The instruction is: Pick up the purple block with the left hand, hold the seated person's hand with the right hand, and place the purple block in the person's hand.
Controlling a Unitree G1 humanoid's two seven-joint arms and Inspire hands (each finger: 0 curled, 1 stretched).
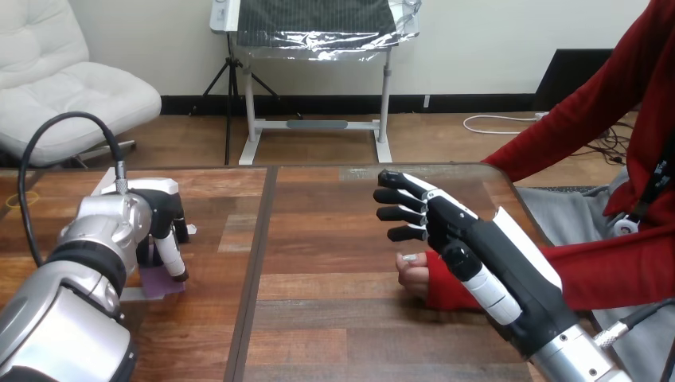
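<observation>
Between the 2 robot hands the table (318, 270) is bare wood, an open lane. At its left end the left hand (161, 216) covers the purple block (163, 285); at its right the right hand (466, 239), fingers straight, stands over the person's hand (412, 274).

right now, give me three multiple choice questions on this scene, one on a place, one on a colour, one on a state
1. Where is the purple block?
A. in the person's hand
B. on the table under the left hand
C. in the right hand

2. What colour is the person's sleeve?
A. blue
B. red
C. white

3. How are the right hand's fingers?
A. straight, holding nothing
B. curled round the person's hand
C. pinching the block

Answers:
1 B, the block lies on the table beneath the left hand.
2 B, the sleeve is plainly red.
3 A, the fingers are straight, none round the person's hand.
</observation>
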